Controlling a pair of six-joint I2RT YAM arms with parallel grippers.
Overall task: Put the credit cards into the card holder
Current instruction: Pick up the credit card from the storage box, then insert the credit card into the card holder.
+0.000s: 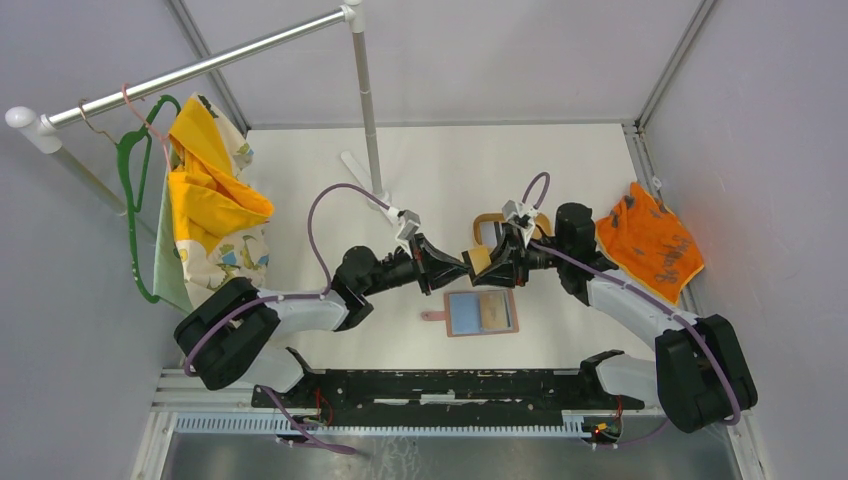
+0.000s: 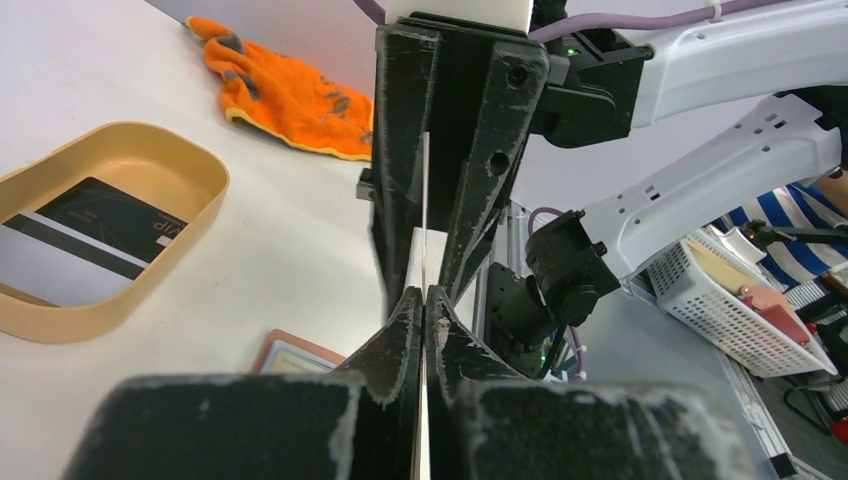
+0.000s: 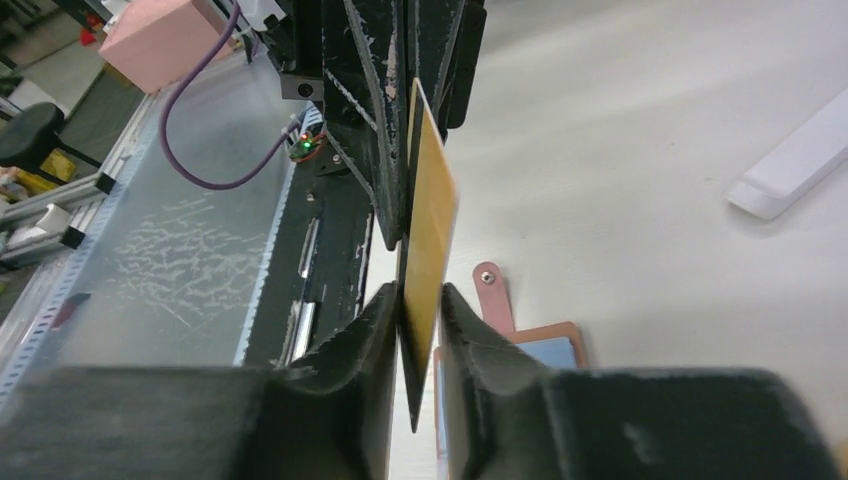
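- The left gripper [image 2: 425, 298] is clenching its fingers on one long edge of the gold credit card [image 3: 432, 210], which is showing edge-on as a thin pale line between the pads.
- The right gripper [image 3: 420, 297] is facing it from the other side, with its two fingertips flanking the card's opposite edge. One tip is looking pressed to the card, but I cannot tell whether this pincer is clamping or just loose around it.
- The card is standing on edge in the air above the middle of the worktop, between the two grippers and touching no surface.
- The card holder [image 1: 482, 313] is lying open and flat just nearer the worktop's near edge than the card, with its snap tab [image 1: 432, 316] pointing toward the left edge.
  - The half by the tab is showing blue and the other half tan.
- A tan tray [image 2: 190, 170] is sitting just beyond the grippers toward the far edge, holding a black card [image 2: 110, 215] and a white card with a dark stripe [image 2: 50, 265].
- An orange cloth [image 1: 648, 248] is lying crumpled by the right edge.
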